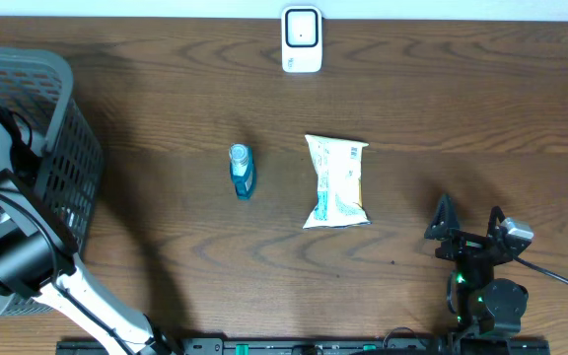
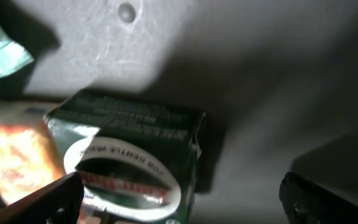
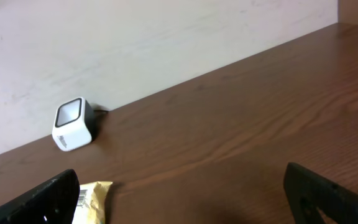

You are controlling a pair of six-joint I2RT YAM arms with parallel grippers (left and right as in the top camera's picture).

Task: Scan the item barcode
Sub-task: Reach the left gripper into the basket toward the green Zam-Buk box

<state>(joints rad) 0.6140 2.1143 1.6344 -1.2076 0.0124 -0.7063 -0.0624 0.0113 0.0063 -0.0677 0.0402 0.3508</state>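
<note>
Jaws of both grippers are being held wide apart, gripping nothing. Well to the left of the scanner (image 1: 302,39) and nearer the robot, the left gripper (image 2: 179,208) is being held inside the grey basket (image 1: 67,123), above a dark green box (image 2: 135,124) lying among other packets. The right gripper (image 1: 469,225) is being held low over the table (image 1: 166,89), nearer than the scanner and to its right. A white pouch (image 1: 336,181) is being shown lying flat just nearer than the scanner, a barcode (image 3: 81,199) visible at its corner. A small blue bottle (image 1: 242,170) is being shown nearer than the scanner, slightly to its left.
</note>
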